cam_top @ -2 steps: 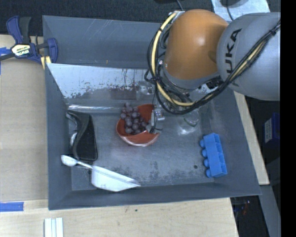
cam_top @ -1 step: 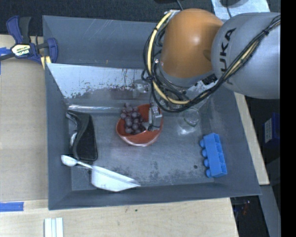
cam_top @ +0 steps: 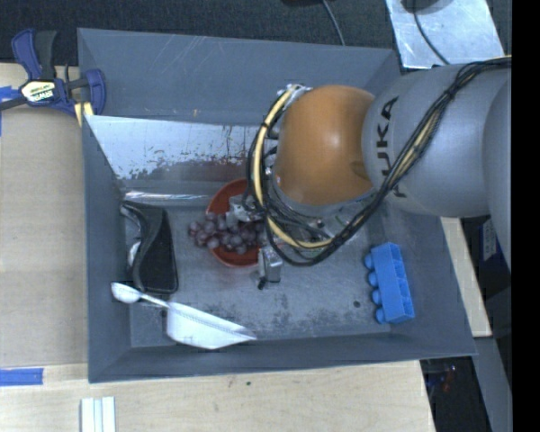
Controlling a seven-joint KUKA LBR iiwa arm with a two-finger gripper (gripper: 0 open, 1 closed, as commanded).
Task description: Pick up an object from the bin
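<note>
Grey metal bin: open floor at 5–6 o'clock, between white plastic scoop at 7 and blue studded plastic block at 4. Black curved plastic piece blocks 9. Red bowl of purple grapes sits centre. Orange-capped arm overhangs 12–2.

The arm reaches into the grey bin from the right, its orange wrist cover above the bin's middle. The gripper hangs low, just beside a red bowl with a bunch of dark purple grapes on it. A black curved tool lies on the left. A white scoop lies near the front wall, and a blue studded block well apart on the right.
</note>
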